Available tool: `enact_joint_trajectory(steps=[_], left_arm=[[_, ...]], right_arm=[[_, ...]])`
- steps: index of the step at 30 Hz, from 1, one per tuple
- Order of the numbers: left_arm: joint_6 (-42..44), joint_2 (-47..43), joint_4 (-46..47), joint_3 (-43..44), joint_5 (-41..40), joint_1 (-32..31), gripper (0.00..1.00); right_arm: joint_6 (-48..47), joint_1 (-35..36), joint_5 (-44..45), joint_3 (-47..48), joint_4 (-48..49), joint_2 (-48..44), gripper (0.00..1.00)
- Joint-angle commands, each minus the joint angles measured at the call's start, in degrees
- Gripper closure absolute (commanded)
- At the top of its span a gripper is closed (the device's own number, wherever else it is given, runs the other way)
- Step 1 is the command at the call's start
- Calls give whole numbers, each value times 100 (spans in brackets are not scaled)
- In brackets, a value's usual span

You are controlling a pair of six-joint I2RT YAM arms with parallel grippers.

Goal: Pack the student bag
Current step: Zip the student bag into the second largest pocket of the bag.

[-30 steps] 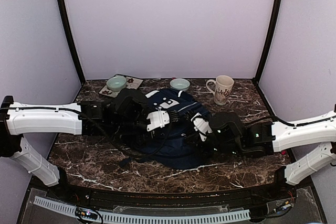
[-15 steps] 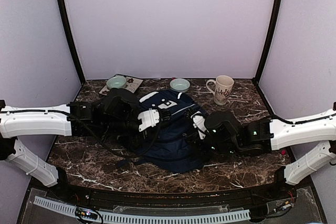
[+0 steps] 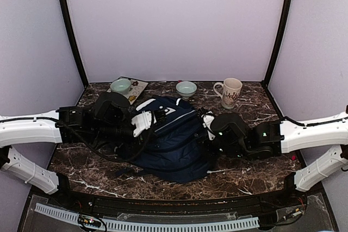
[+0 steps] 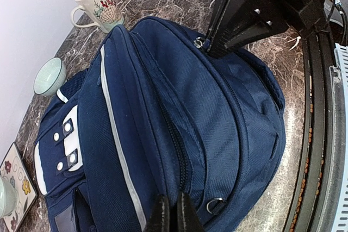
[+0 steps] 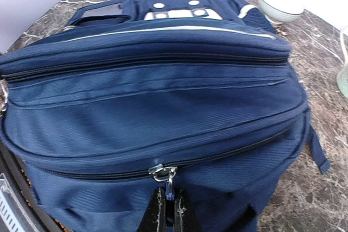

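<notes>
At centre lay the student bag (image 3: 174, 139), flanked: right gripper (image 5: 166, 210) pinched on its zipper pull (image 5: 163, 173), left gripper (image 4: 174, 215) clamping fabric on the opposite side.

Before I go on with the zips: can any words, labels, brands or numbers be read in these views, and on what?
No text can be read in any view.
White patch on the student bag: a dark mark, too small to read.
Mug: a shell and plant picture, no words.
Flowered card: flowers only, no lettering.
</notes>
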Motion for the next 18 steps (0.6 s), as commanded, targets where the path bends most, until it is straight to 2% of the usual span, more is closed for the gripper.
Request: enact_joint_trajectory(steps=[1,7,8,13,15,18], left_arm=[[-355,-494,50,-11,132,-13,100],[-530,-500,62,-43,175,-12,100],[-587,-489,66,-29,136,-14,97],[-977,-354,-113,334,88,-14,53],[-1053,-358,-167,411,189,-10,49],[-1315,-473,-248,505,318,-14,48]], right_arm=[[306,-174,591,96,-437,-231,100],[371,-164,-83,90,-272,-370,100],[384,-161,-195,114,-236,-375,100],[313,-82,-726,505,-195,-202,100],[183,-13,-853,783,-273,13,100],[64,93,-924,1222,-413,256,100]])
